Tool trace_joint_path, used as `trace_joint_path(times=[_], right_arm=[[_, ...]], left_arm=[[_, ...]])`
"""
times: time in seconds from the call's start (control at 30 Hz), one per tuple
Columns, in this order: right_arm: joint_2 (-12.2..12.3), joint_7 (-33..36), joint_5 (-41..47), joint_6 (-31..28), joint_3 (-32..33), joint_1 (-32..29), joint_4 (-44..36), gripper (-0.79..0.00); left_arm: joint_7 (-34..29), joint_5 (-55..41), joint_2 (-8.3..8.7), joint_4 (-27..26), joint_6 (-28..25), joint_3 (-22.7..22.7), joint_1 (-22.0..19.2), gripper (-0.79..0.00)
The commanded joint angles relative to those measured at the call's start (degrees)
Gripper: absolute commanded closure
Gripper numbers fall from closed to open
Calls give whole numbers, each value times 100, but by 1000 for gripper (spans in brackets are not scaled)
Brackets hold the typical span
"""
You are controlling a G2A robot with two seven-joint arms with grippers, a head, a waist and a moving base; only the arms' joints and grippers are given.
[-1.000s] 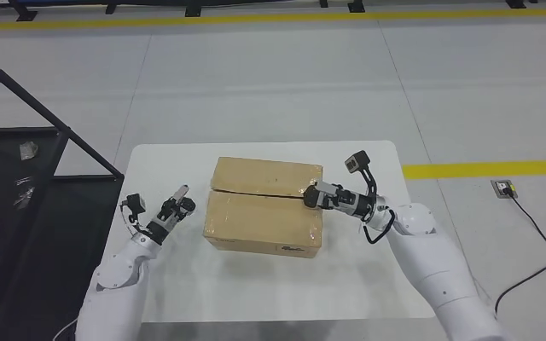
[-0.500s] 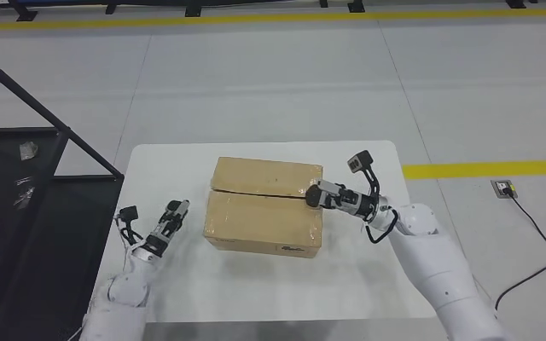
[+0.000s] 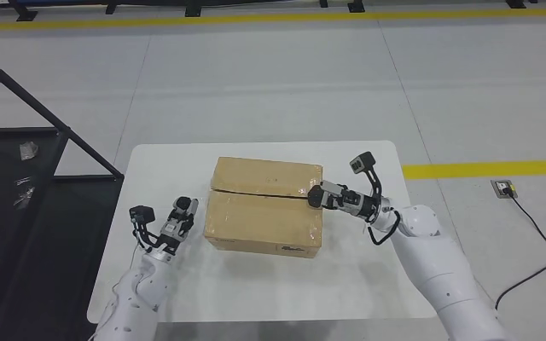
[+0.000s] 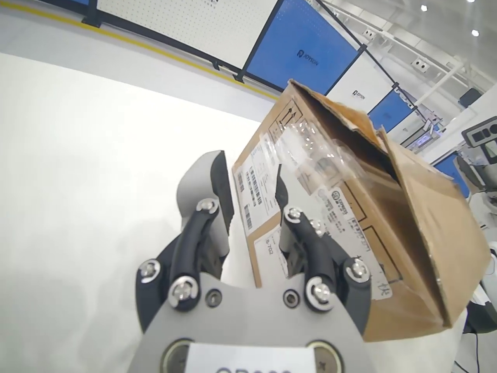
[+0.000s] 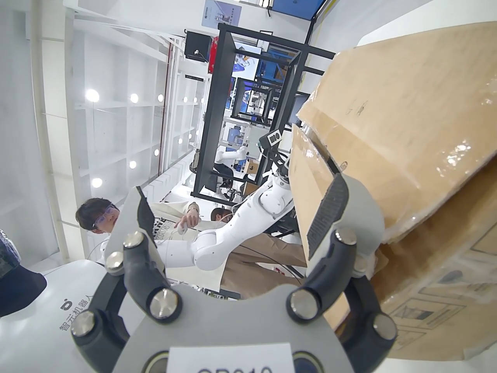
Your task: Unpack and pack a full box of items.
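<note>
box: and here's the brown cardboard box (image 3: 264, 205), sitting centre frame in the top view on the white table (image 3: 358, 281), both top flaps down, seam running across the middle.
left gripper: the left gripper (image 3: 181, 213) sits lower left of the box, just beside its labelled short end, fingers a little apart, nothing between them.
right gripper: the right gripper (image 3: 314, 194) is in at the right end of the seam, fingers spread wide, holding nothing; one finger (image 5: 328, 211) lies against the flap edge at the box's corner.
tape: the clear tape (image 4: 310, 149) on the left end looks crumpled and loose, and the flap there gapes a bit.
progress: very early, i'd say. the flaps are not yet lifted, and no items are out on the table.
left to do: open the flaps, take everything out, put it all back, close up. that's nearly the whole job.
</note>
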Motion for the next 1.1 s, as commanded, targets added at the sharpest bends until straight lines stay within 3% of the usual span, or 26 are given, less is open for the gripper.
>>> trace_joint_path(times=[0.0,0.33,0.5,0.57,0.6,0.63,0.67,1.07], right_arm=[[2,-13,3,13,6,-7,-14,-785],[-16,-6,6,39,-33,54,27,-785],[-18,17,19,26,-31,76,69,-785],[-18,23,39,6,-22,73,77,-785],[-17,27,41,2,-21,73,81,-785],[-18,30,42,1,-21,75,86,-785],[-19,29,42,0,-23,79,90,-785],[-43,56,62,-14,-66,141,187,-785]], left_arm=[[106,17,6,49,-32,11,-4,-302],[465,185,43,21,-83,64,76,-274],[706,424,64,-78,-16,115,193,-305],[780,421,68,-110,-8,120,231,-372],[796,411,69,-123,1,123,244,-449],[808,407,71,-136,24,125,252,-705],[819,410,71,-144,100,125,251,-785],[751,64,32,-197,381,144,248,-785]])
